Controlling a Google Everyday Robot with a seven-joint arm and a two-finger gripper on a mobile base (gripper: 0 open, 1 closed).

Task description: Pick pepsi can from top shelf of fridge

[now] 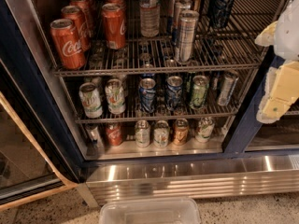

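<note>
The fridge (187, 178) stands open in front of me with wire racks full of cans. The top shelf (154, 70) is a dark wire rack. On it, the pepsi can (221, 6), dark navy with light swirls, stands at the back right. Red Coca-Cola cans (68, 43) fill its left side and tall slim silver cans (186, 35) stand in the middle. My gripper (274, 101), cream and white, hangs at the right edge of the view, outside the fridge in front of the dark blue door post, lower than and to the right of the pepsi can.
The glass door (25, 171) swings open at the left. The second rack (154, 115) holds several mixed cans, and more stand on the bottom. A clear plastic bin (149, 211) sits on the floor below the steel base panel.
</note>
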